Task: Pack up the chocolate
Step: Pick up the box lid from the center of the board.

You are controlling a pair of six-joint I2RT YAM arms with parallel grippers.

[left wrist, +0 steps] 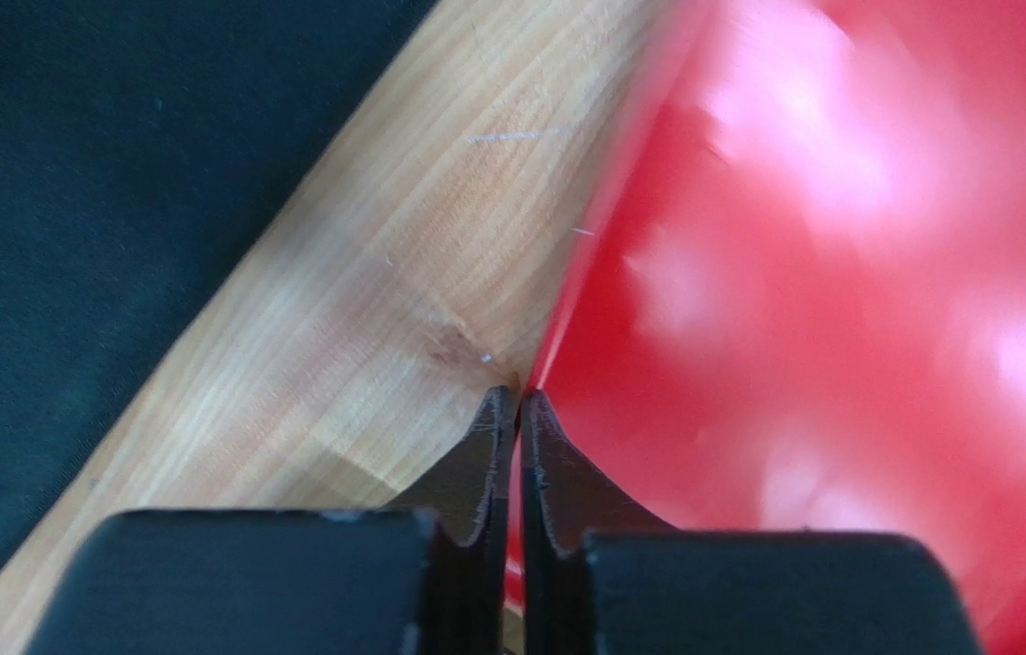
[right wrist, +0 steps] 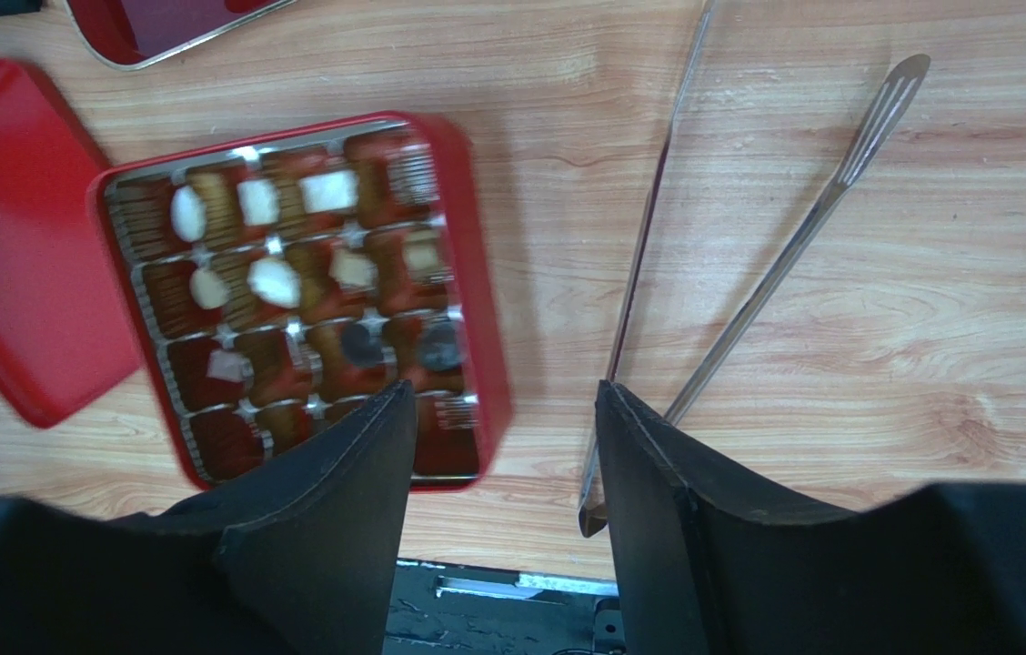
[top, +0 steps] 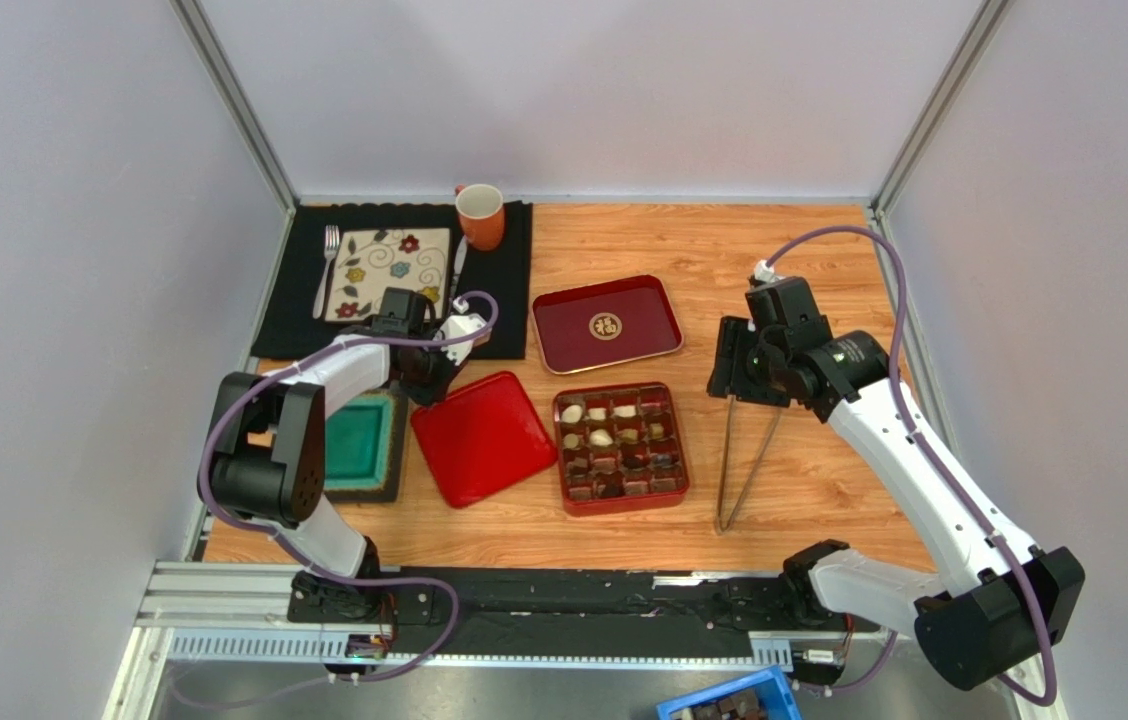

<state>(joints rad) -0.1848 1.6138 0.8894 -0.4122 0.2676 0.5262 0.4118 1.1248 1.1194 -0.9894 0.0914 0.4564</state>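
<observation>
The chocolate [top: 600,437], white and dark bite-size pieces, sits in the compartments of the open red box [top: 675,447]. It also shows in the right wrist view [right wrist: 274,281], inside the box [right wrist: 479,328]. My left gripper [top: 428,365] is shut on the back-left edge of the flat red lid [top: 483,437]. In the left wrist view the lid's rim [left wrist: 778,273] runs between the closed fingertips of the gripper [left wrist: 506,399]. My right gripper [top: 736,371] is open and empty, above the metal tongs [top: 743,458]. In the right wrist view the gripper [right wrist: 505,396] hangs between box and tongs [right wrist: 751,294].
A dark red tray with a gold emblem [top: 605,323] lies behind the box. A black mat [top: 503,285] at the back left holds a floral plate [top: 387,270], a fork [top: 328,270] and an orange mug [top: 480,215]. A green container [top: 357,446] stands left of the lid.
</observation>
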